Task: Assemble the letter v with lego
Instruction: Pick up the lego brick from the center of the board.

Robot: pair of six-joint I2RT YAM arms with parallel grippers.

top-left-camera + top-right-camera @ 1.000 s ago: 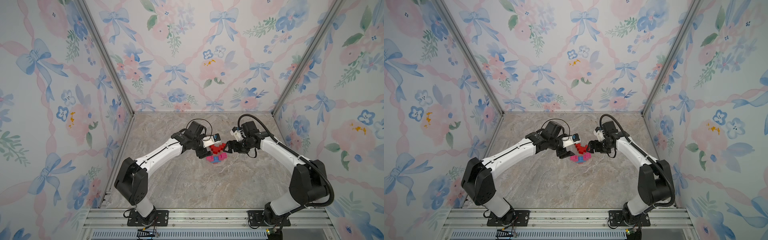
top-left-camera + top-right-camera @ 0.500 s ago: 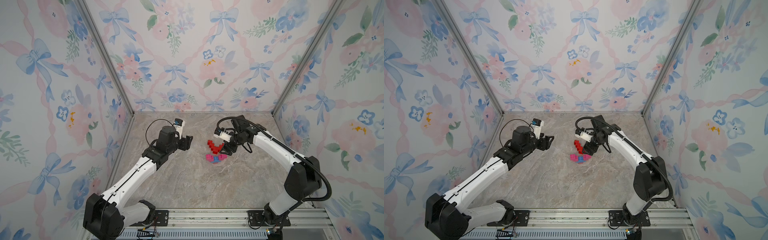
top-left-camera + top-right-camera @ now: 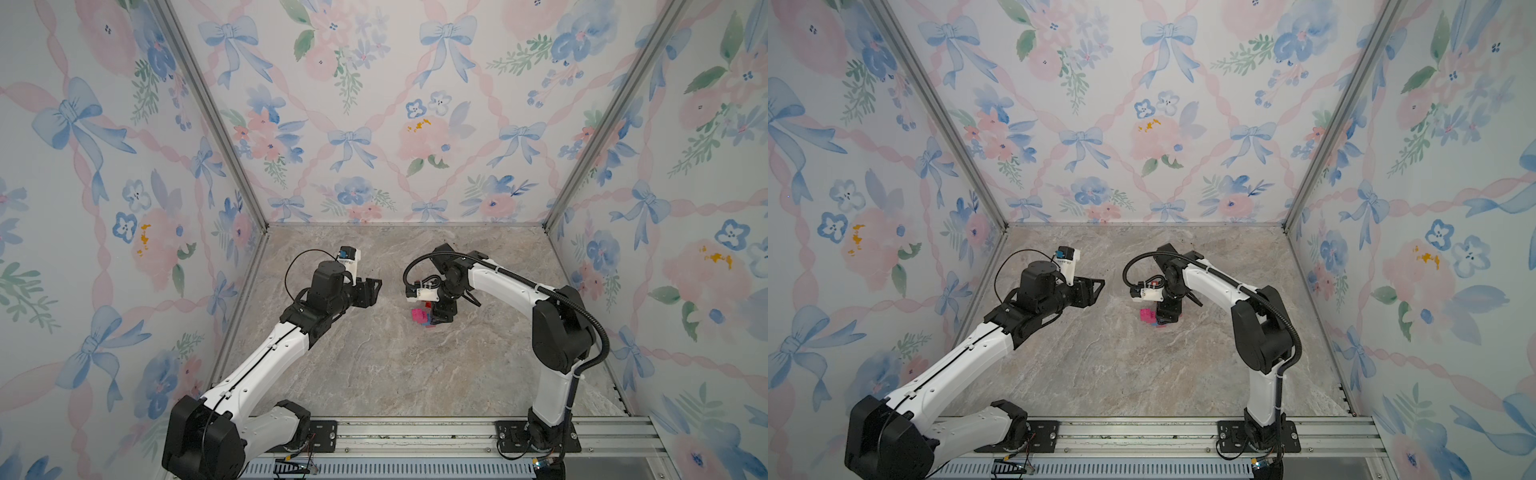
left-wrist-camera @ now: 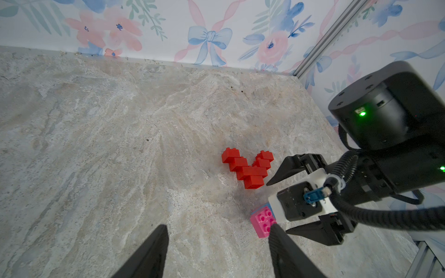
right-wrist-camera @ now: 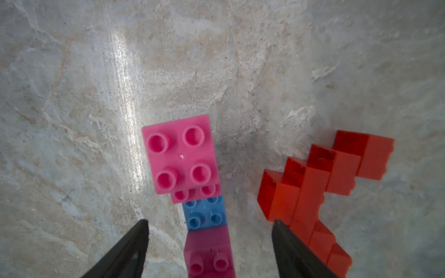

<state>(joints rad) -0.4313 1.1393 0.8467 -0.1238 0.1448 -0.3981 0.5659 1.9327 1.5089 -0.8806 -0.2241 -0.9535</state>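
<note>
Brick count by colour. Pink bricks (image 5: 179, 154): 3. Blue brick (image 5: 204, 214): 1. These four are joined in one stepped row that runs between the fingers of the right gripper (image 5: 210, 221) and out ahead of them. Red bricks (image 4: 250, 172): 6 made out, all joined in one cluster just beside one finger of the right gripper; the seams overlap, so this count is approximate. Grippers: 2. The left gripper (image 4: 218, 226) stands apart from every brick.

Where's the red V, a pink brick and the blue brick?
red V (image 4: 252, 172): left wrist view, its middle.
pink brick (image 5: 179, 154): right wrist view, studded top.
blue brick (image 5: 204, 214): right wrist view, studded top.
</note>
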